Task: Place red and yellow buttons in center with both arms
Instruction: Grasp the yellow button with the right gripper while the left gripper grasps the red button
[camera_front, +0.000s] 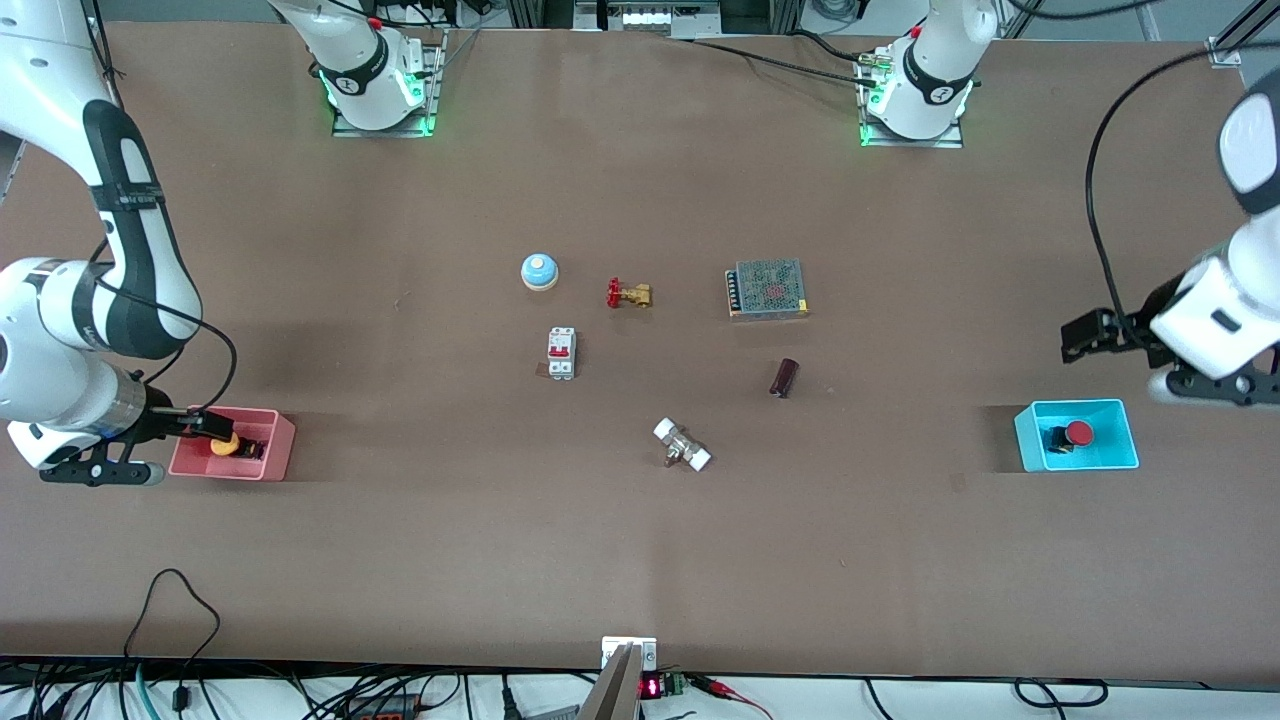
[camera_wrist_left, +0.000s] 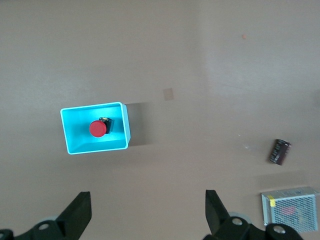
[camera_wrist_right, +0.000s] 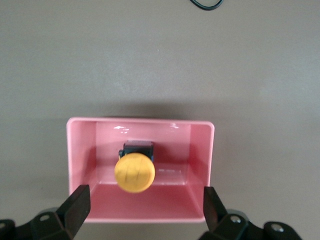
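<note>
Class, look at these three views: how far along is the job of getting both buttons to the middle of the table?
Nothing is done yet. The yellow button sits in the pink bin and the red button in the cyan bin. In hand: the open right end effector is over the pink bin, and the open left end effector hangs near the cyan bin. Still to do: grasp both and carry them to the center.

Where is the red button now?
The red button sits inside the cyan bin at the left arm's end of the table, with the left tool open above it.
</note>
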